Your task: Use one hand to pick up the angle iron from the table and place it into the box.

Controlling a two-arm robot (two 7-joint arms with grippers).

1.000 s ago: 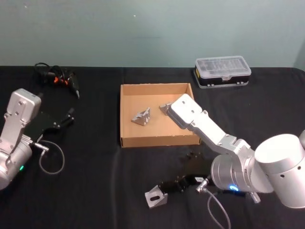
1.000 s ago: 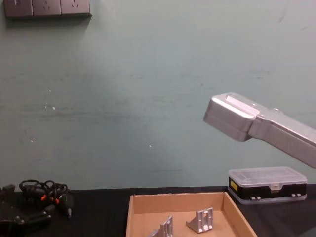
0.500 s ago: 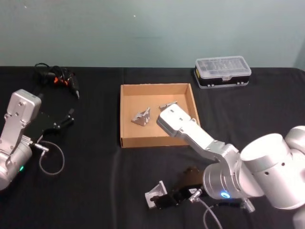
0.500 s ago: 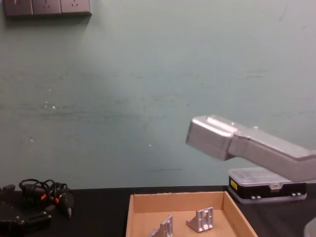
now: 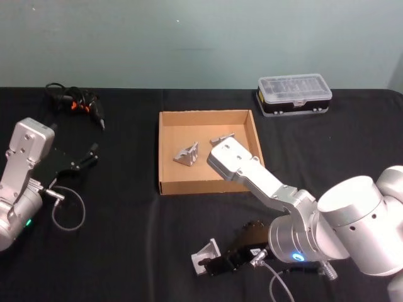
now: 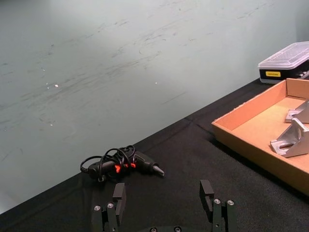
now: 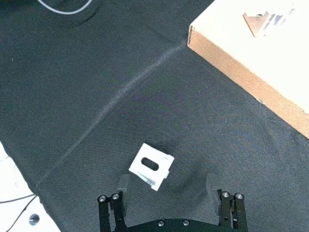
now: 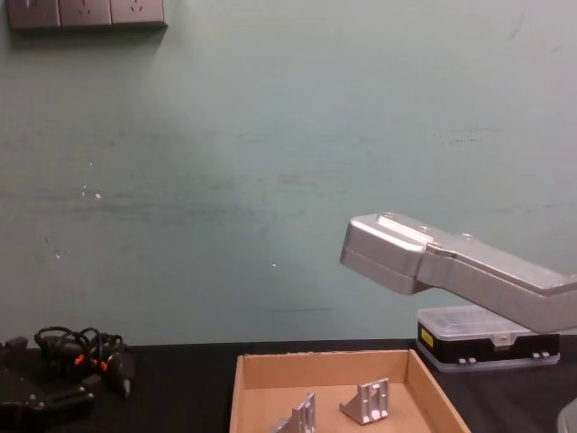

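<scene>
A silver angle iron (image 5: 204,257) lies on the black table (image 5: 126,214) near its front edge. In the right wrist view this angle iron (image 7: 151,166) sits just ahead of my right gripper (image 7: 166,186), between the lines of its two spread fingers; the gripper (image 5: 217,263) is open and holds nothing. The brown cardboard box (image 5: 208,186) stands at mid-table with two more angle irons (image 5: 187,153) (image 5: 221,138) inside. My left gripper (image 5: 88,156) rests open at the left, away from the box (image 6: 251,140).
A clear-lidded plastic case (image 5: 294,94) stands behind the box at the right. A black tool with a coiled cable (image 5: 79,104) lies at the back left. My right arm's silver elbow (image 8: 388,248) hangs over the box (image 8: 329,361).
Over the last second my right arm swung left and down, bringing its gripper up to the angle iron on the table. In the last half second it barely moved. The left arm stayed still.
</scene>
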